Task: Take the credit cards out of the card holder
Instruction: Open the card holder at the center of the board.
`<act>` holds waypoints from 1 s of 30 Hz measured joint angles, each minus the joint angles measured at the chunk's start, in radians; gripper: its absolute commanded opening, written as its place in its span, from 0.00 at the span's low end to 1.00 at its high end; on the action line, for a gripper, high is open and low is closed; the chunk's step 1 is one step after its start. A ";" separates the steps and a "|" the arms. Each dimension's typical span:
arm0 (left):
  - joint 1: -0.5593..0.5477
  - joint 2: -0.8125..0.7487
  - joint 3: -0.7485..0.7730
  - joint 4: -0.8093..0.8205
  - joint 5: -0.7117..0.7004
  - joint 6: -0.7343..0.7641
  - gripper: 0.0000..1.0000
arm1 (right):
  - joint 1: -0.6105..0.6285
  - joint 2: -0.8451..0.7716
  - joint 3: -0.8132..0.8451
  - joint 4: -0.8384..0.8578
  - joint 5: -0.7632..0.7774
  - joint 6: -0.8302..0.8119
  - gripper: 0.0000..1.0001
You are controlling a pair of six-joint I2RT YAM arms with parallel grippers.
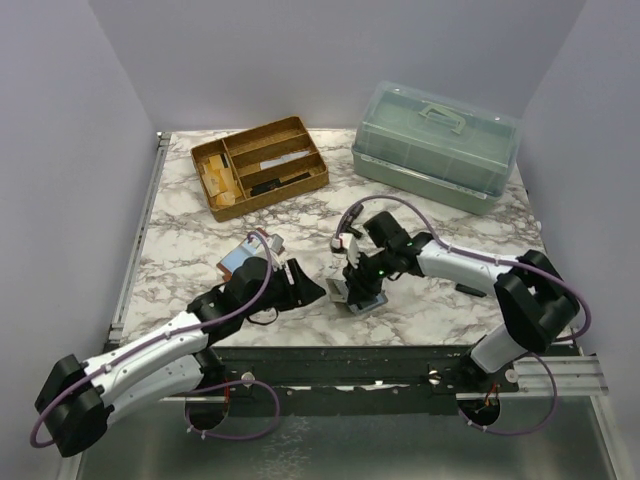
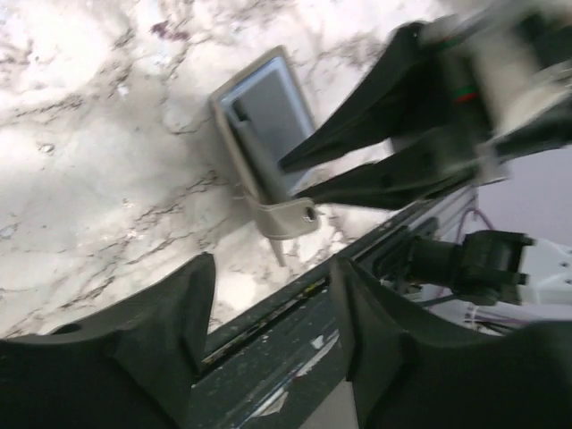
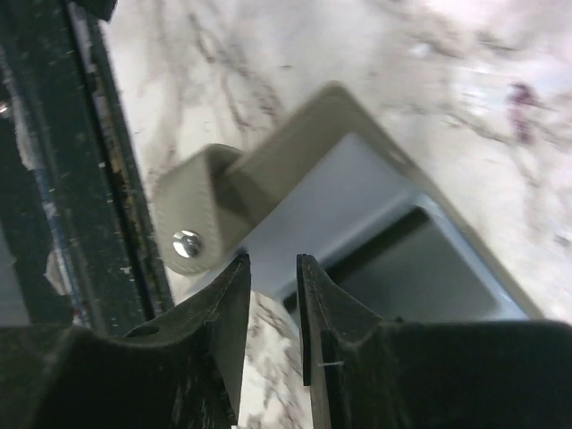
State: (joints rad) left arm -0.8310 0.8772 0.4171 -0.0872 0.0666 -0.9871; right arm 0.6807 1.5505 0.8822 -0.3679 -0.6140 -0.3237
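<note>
The card holder point(image 1: 368, 303) is seen lying open on the marble table point(image 1: 180, 260), close to its near edge and between the two arms. Its strap point(image 3: 188, 237) with the metal snap is pointed to the dark rail point(image 3: 89, 179) at that edge, so the long axis is directed from the rail into the table, a little slanted. One light-blue credit card point(image 3: 340, 206) is kept flat inside the holder, its long side along the holder's long side. A second light-blue card point(image 1: 236, 259) is found flat on the table just beside the left arm.

The right gripper point(image 1: 358, 288) is lowered on the holder's strap end, its jaws only narrowly apart; whether something is pinched cannot be told. The left gripper point(image 2: 273, 268) is released, the fingers point(image 2: 170, 331) spread wide, with nothing between them.
</note>
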 measured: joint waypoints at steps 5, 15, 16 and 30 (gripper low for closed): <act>0.001 -0.158 -0.001 -0.010 -0.002 -0.012 0.69 | 0.048 0.102 0.024 -0.021 -0.114 0.006 0.33; 0.005 -0.184 -0.146 0.196 -0.004 -0.159 0.61 | 0.039 0.164 0.036 -0.036 -0.141 0.059 0.36; 0.005 -0.160 -0.151 0.220 -0.004 -0.172 0.60 | 0.035 0.164 0.036 -0.036 -0.140 0.063 0.36; 0.004 0.197 -0.150 0.566 0.020 -0.244 0.36 | -0.002 0.166 0.036 -0.021 -0.117 0.114 0.00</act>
State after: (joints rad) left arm -0.8268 1.0744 0.2672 0.4786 0.0864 -1.2308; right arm 0.6785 1.7161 0.9184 -0.3885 -0.7311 -0.2092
